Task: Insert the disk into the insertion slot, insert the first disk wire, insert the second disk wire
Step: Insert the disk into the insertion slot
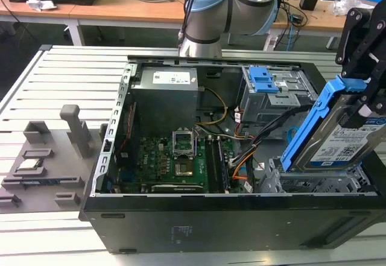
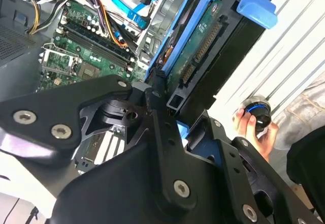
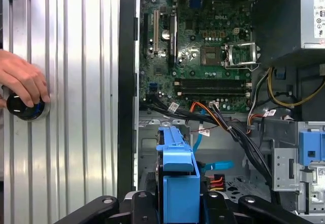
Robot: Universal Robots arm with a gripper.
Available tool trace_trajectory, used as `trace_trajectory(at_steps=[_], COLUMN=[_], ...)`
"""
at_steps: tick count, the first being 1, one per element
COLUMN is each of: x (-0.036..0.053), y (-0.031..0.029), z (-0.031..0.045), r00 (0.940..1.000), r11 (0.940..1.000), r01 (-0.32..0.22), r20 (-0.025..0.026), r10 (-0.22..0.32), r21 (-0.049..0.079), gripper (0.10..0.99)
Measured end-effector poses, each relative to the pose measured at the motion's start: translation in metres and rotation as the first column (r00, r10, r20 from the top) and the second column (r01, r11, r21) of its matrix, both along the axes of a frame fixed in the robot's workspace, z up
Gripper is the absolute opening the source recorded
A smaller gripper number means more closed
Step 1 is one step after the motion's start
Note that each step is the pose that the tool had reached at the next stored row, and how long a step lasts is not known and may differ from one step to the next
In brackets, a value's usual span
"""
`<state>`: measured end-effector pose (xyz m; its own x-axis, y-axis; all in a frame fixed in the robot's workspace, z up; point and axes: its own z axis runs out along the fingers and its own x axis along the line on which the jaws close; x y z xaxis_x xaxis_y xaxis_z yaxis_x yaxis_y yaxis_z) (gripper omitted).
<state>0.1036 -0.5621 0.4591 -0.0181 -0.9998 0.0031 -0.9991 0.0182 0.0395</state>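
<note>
Zero of three steps finished.
We hold the disk (image 1: pixel 338 145) clamped in the hand (image 1: pixel 360 97), tilted, lower end at the slot (image 1: pixel 278 180); both wires (image 3: pixel 215 166) look unplugged.

The insertion slot (image 1: pixel 301 184) is open on top beneath the tilted disk (image 1: pixel 338 142). A cable bundle (image 1: pixel 268 132) crowds its inner side, and the taller cage (image 1: pixel 274 91) stands just beyond, toward the counter's (image 1: pixel 60 73) far edge. A person's hand (image 3: pixel 23 82) grips a knob (image 3: pixel 23 108) on the counter beside the case (image 1: pixel 211 218).
</note>
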Motion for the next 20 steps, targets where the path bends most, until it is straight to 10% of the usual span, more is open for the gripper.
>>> trace_trajectory(at_steps=[20], x=[0.0023], y=[0.0117], z=[-0.0233], r00=[1.0000], r11=[1.0000], r01=[0.000], r20=[-0.0003], r10=[0.000], r21=[0.000], gripper=[0.365])
